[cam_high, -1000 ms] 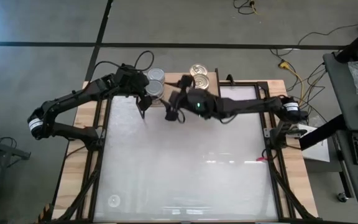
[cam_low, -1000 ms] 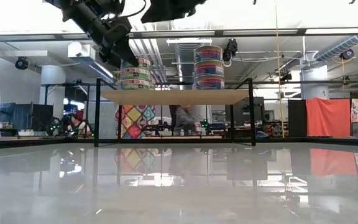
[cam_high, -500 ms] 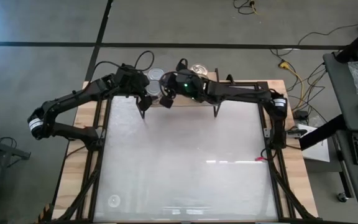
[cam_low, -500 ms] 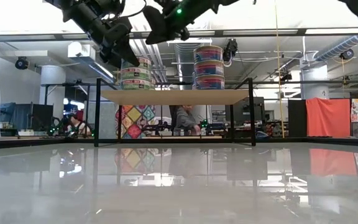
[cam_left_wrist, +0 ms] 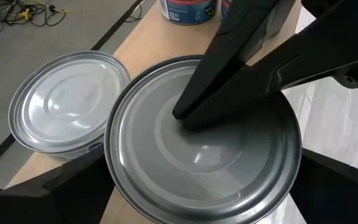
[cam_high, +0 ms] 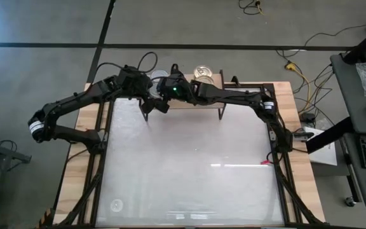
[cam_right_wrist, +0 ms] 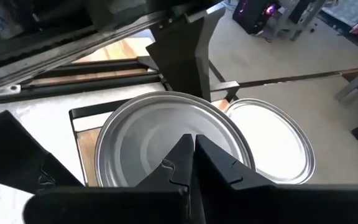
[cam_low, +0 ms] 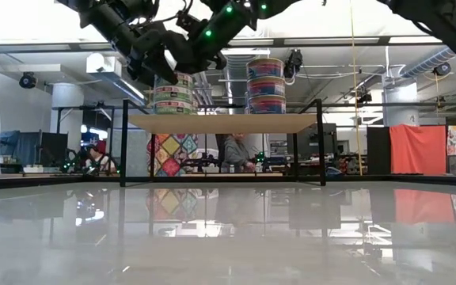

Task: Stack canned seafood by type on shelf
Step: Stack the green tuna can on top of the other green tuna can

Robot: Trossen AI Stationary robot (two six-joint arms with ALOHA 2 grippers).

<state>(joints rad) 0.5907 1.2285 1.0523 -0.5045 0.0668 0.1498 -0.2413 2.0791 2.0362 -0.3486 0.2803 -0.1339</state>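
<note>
The silver-lidded tin (cam_left_wrist: 202,149) tops its stack at the shelf's (cam_low: 226,123) left end. The right gripper (cam_right_wrist: 190,144), fingers pinched together, hovers over its lid; the left gripper (cam_high: 150,100) straddles it wide open, empty. A sideways nudge could topple the stack.

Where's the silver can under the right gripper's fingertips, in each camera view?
High: partly hidden beneath the right gripper.
Low: silver can, uppermost at the shelf's left end.
Left wrist: fills the centre.
Right wrist: centre.
Shared landmark: the right gripper's shut fingers.
</note>
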